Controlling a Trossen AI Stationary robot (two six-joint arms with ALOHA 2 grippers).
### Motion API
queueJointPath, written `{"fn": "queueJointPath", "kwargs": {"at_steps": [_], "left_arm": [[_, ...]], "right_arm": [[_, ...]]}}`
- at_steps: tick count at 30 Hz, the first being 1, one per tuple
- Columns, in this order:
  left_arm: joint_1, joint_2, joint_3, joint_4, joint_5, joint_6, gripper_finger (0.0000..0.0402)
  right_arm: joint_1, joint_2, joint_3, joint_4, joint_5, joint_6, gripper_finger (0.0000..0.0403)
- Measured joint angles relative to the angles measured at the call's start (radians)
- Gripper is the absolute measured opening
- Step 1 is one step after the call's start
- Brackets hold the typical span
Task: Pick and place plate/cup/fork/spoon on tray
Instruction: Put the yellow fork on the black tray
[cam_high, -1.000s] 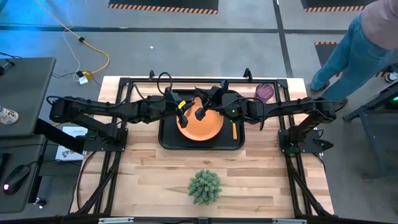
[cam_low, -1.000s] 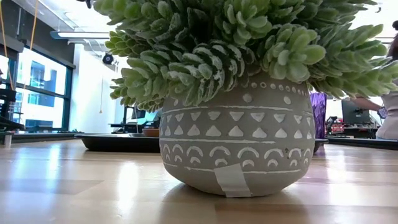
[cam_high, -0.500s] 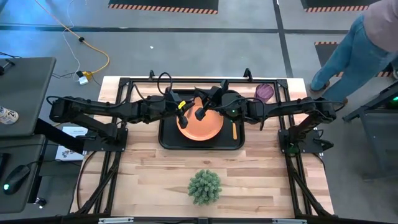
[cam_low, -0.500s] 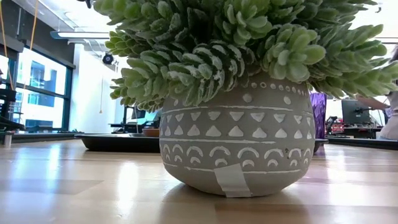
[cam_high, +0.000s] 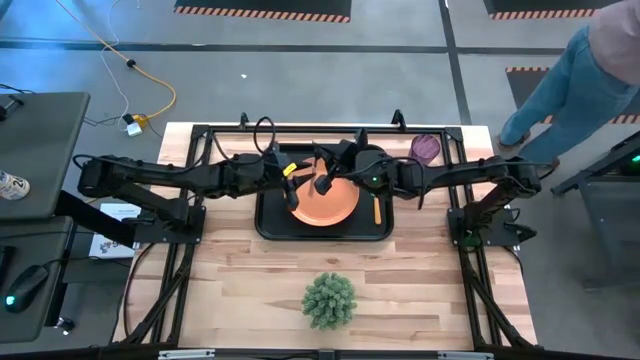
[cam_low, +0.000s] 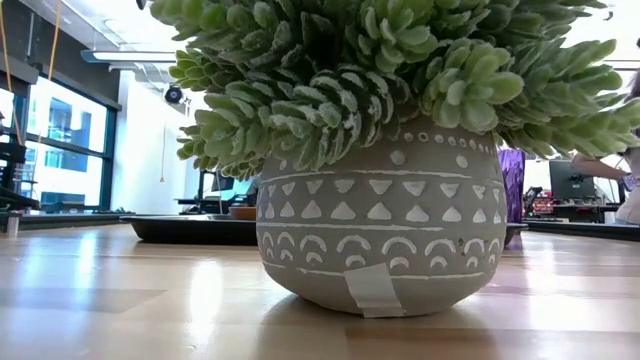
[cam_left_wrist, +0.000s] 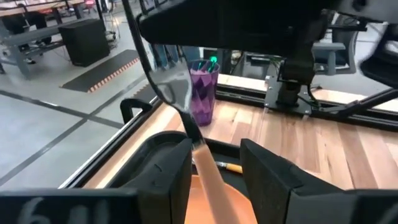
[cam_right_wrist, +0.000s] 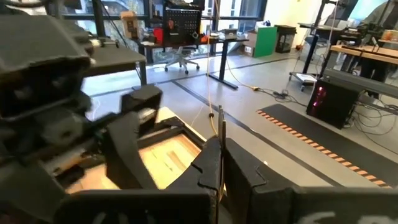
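The surface (cam_high: 230, 290) carries a black tray (cam_high: 268, 225) near its far edge, and a green potted plant (cam_high: 329, 299) stands near the front, well clear of the work.

The orange plate (cam_high: 335, 208) already lies inside the tray, so that item looks done. The purple cup (cam_high: 425, 147) stands upright on the bare surface beyond the tray's far right corner, apart from the tray, and has yet to be moved. The spoon (cam_high: 377, 208) lies in the tray just beside the plate on the right arm's side, so it also counts as placed.

The fork (cam_left_wrist: 186, 118) is the item in hand. It hangs above the plate, tilted, with its tines up. In the left wrist view its handle runs down between the fingers of the left tool (cam_left_wrist: 214, 155), which stand apart and wider than the handle, so they are not clamping it. The right tool (cam_right_wrist: 219, 149) is pressed together on a thin metal strip that I take to be the same fork seen edge-on. Both tools meet over the plate's left half.

By my reckoning two of the four items are placed. The fork is over the tray but not yet laid down, and the cup is untouched.
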Motion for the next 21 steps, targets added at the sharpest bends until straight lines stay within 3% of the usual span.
{"fn": "queueJointPath", "kwargs": {"at_steps": [11, 16, 21], "left_arm": [[-0.014, -0.110, 0.000, -0.104, 0.000, -0.022, 0.0129], [-0.027, -0.138, 0.000, -0.167, 0.000, -0.044, 0.0129], [-0.032, -0.136, 0.000, -0.199, 0.000, -0.046, 0.0129]], "right_arm": [[0.042, -0.100, 0.000, -0.190, 0.040, 0.007, 0.0000], [0.065, -0.148, 0.000, -0.380, 0.131, 0.080, 0.0000], [0.070, -0.182, -0.001, -0.584, 0.155, 0.205, 0.0000]]}}
